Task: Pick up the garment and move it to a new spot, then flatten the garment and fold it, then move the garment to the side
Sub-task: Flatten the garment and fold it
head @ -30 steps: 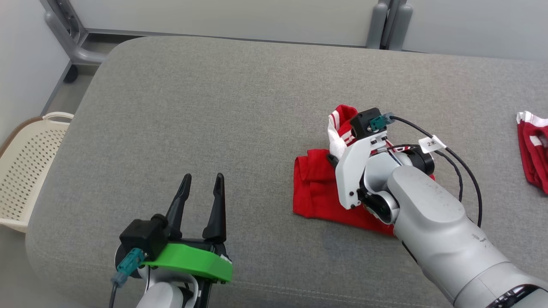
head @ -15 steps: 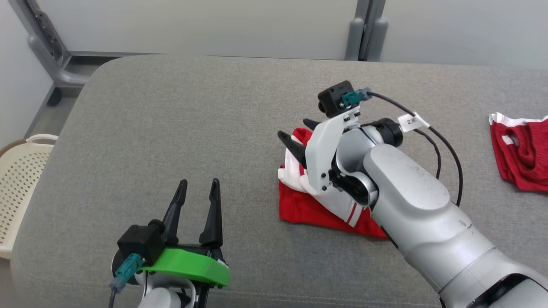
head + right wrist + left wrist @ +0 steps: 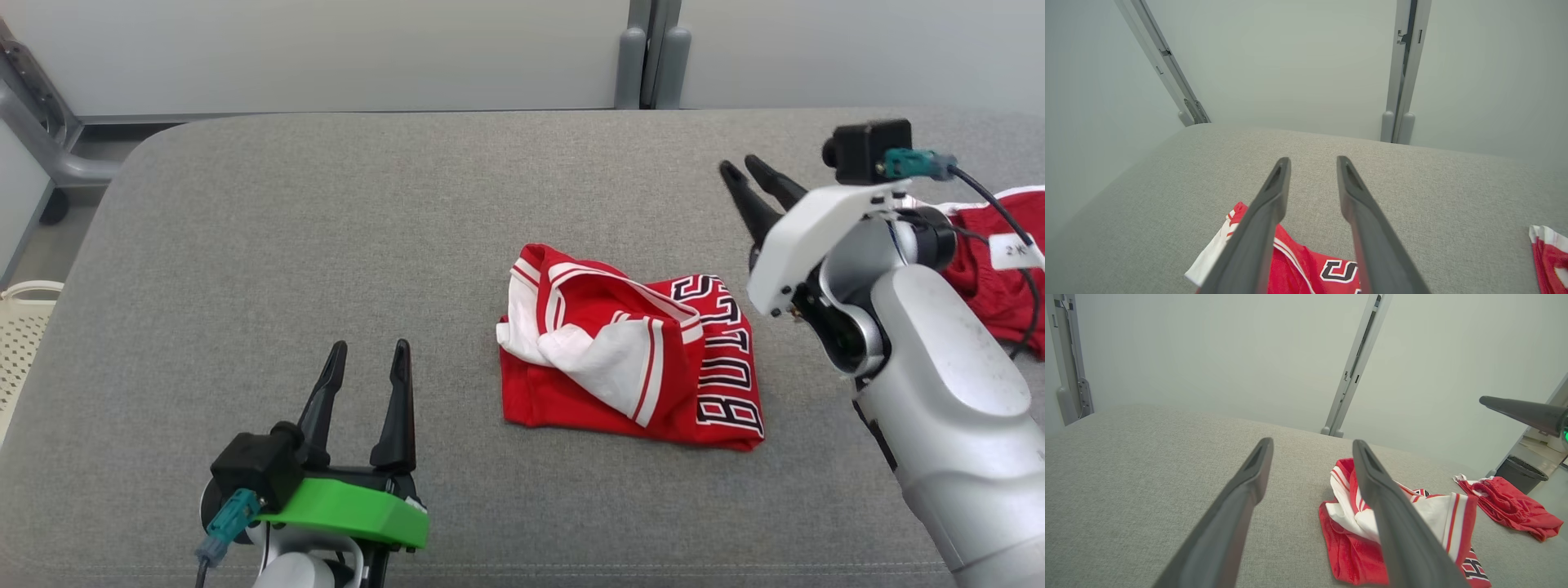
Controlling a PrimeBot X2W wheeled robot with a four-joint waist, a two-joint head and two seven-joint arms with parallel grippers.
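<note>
Garment [image 3: 629, 367]: red jersey, loosely bunched, mid grey cushion [image 3: 326, 229] | left gripper [image 3: 369, 349]: fingers spread wide, empty, left of garment | right gripper [image 3: 739, 165]: fingers parted, empty, right of garment.

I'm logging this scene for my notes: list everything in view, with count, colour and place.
padded surface: one, grey, under everything
jersey garment: one, red and white with black lettering, crumpled mid-surface
second garment: one, red with white trim, far right of the surface
basket: one, cream, on the floor at left
frame uprights: two, grey, behind the surface
bin: one, dark, floor beyond the right end
left gripper: one, dark fingers, open, lower left
right gripper: one, dark fingers, open, right of the jersey
</note>
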